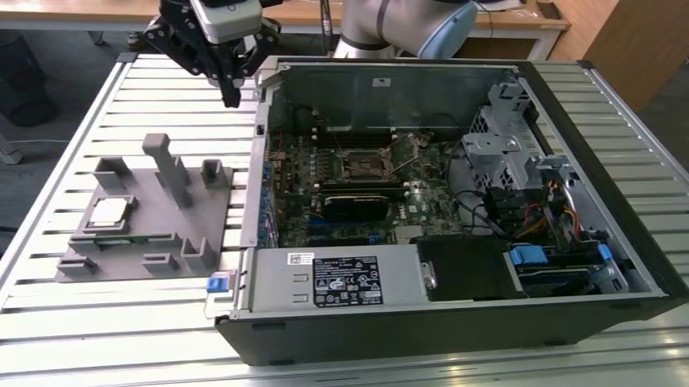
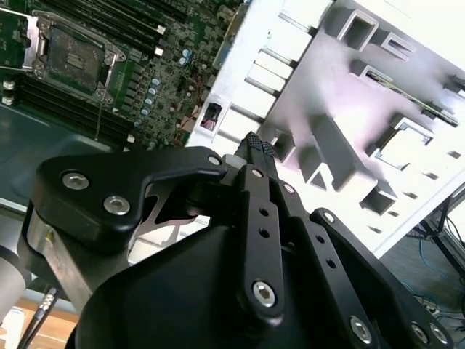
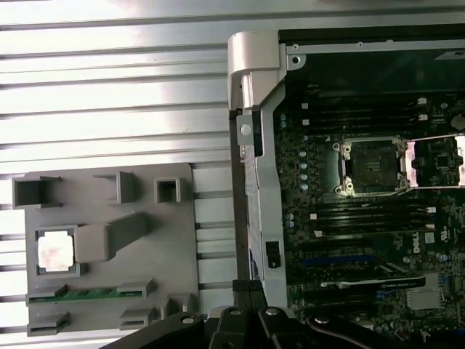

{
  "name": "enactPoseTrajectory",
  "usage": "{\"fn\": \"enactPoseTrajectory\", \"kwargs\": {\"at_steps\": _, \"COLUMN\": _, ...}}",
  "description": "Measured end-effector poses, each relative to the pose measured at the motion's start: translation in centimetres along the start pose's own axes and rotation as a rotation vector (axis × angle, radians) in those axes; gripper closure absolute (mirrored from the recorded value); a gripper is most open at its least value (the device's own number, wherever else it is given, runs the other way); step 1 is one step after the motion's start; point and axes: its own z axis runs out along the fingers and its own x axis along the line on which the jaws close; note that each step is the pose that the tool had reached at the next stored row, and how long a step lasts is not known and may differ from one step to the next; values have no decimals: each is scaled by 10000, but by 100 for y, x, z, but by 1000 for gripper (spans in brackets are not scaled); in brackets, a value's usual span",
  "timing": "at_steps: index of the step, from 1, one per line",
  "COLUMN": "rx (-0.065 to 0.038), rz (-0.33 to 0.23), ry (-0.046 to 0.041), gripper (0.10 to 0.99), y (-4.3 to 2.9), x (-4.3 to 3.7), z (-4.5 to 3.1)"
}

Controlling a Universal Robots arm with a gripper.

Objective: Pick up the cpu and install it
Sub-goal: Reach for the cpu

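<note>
The cpu (image 1: 110,211), where have you got it?

— I see it flat in a square pocket of the grey tray (image 1: 119,262), silver top up, on the tray's side away from the computer case (image 1: 431,326).

— And your tool?

— My gripper (image 1: 231,98) hangs over the slatted table (image 1: 161,97) by the case's back corner, jaws pinched together on nothing. From there the cpu lies well apart, toward the exterior view's left and nearer that camera, with the tray's tall post (image 1: 161,165) roughly between. The chip is square, so I judge there's no long axis to match.
</note>
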Motion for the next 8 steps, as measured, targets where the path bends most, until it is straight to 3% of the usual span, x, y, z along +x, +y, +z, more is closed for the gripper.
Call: {"fn": "enactPoseTrajectory", "kwargs": {"at_steps": 8, "rx": 0, "rz": 1, "ry": 0, "gripper": 980, "y": -5, "x": 74, "z": -1}}
